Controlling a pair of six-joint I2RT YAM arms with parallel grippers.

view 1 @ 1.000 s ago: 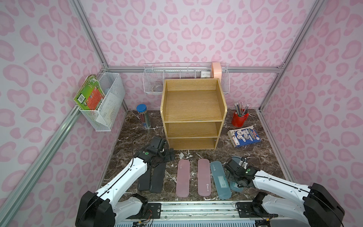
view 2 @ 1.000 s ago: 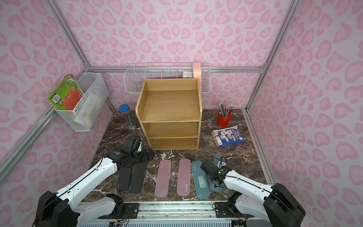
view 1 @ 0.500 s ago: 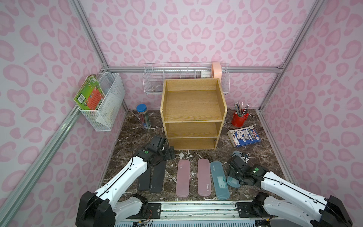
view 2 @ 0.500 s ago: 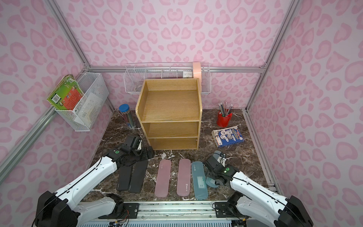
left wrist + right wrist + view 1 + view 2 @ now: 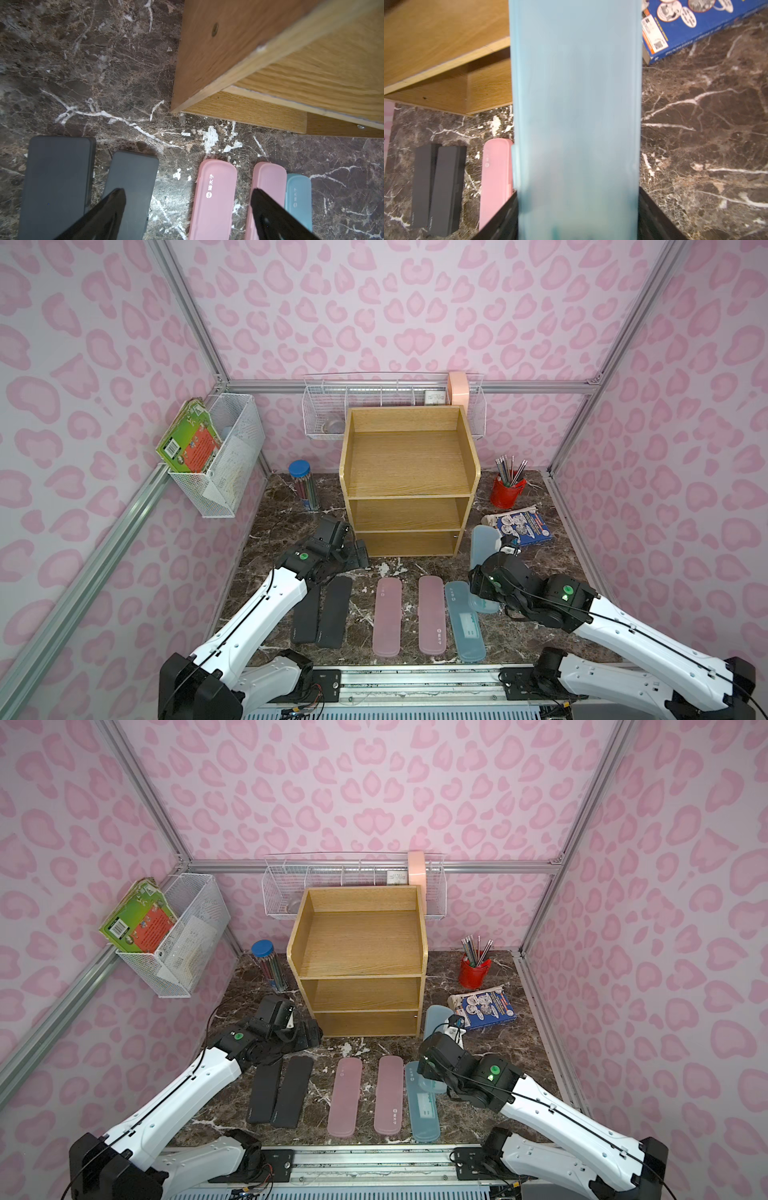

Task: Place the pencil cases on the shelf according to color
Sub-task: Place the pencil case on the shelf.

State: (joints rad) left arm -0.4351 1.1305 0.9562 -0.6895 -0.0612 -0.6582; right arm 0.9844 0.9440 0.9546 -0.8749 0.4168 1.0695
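Since the right gripper (image 5: 577,209) clamps the translucent light blue flat pencil case (image 5: 484,543), lifted just beside the light oak three-tier wooden shelf (image 5: 409,464), the case's far tip could clip the shelf's side and twist loose. The left gripper (image 5: 188,193) hangs open, empty.

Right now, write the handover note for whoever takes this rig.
Left gripper: open, holding nothing, over the table near the shelf.
Right gripper: shut on a light blue case, held up beside the shelf.
On the table: two black cases, two pink cases, the other blue case.
Done: none shelved. Left: all six, sorted by colour.
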